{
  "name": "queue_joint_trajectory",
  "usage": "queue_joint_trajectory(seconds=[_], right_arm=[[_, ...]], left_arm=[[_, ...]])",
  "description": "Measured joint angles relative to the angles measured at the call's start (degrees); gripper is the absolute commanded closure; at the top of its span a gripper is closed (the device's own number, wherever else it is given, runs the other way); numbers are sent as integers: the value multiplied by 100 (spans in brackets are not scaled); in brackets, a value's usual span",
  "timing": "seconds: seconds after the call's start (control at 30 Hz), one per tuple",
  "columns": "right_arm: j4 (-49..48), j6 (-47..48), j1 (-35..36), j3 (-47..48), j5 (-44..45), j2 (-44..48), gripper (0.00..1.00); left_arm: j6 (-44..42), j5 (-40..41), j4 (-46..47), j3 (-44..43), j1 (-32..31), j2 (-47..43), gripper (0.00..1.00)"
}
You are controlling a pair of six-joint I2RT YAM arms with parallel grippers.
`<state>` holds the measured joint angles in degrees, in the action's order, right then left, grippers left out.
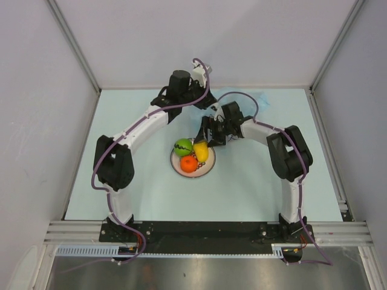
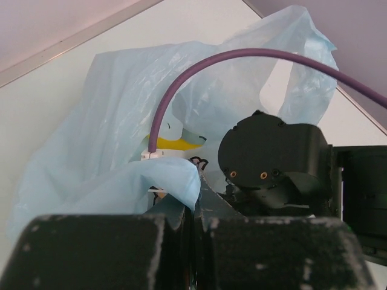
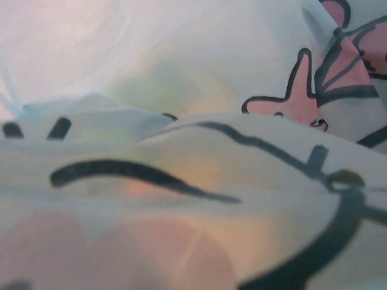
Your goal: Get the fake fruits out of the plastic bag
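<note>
A white plate (image 1: 176,162) at the table's middle holds three fake fruits: a green one with a dark zigzag (image 1: 183,147), an orange (image 1: 189,164) and a yellow one (image 1: 202,152). The thin light-blue plastic bag (image 2: 109,121) lies bunched at the back. My left gripper (image 2: 198,193) is shut on a fold of it. A yellow shape (image 2: 175,144) shows through the film. My right gripper (image 1: 205,139) hangs just above the yellow fruit. Printed bag film (image 3: 199,151) fills the right wrist view, so its fingers are hidden.
Grey walls with metal rails box in the pale table on the left, back and right. A purple cable (image 2: 242,57) arcs across the left wrist view. The right arm's black wrist (image 2: 272,160) sits close in front of my left gripper.
</note>
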<state>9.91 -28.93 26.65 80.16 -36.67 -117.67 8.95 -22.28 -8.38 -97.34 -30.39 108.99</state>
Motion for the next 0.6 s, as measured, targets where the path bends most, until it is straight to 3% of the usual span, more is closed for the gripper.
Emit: queue_joint_trajectory(seconds=[0.33, 0.5, 0.6], right_arm=[[2035, 2035, -448, 42, -219, 1453, 1], [2583, 2656, -876, 76, -520, 2317, 14], [2299, 2481, -1241, 76, -490, 2640, 30]], left_arm=[[-17, -136, 13, -94, 44, -2, 100], [-39, -223, -138, -105, 105, 0, 100], [-37, -284, -251, -105, 127, -2, 100]])
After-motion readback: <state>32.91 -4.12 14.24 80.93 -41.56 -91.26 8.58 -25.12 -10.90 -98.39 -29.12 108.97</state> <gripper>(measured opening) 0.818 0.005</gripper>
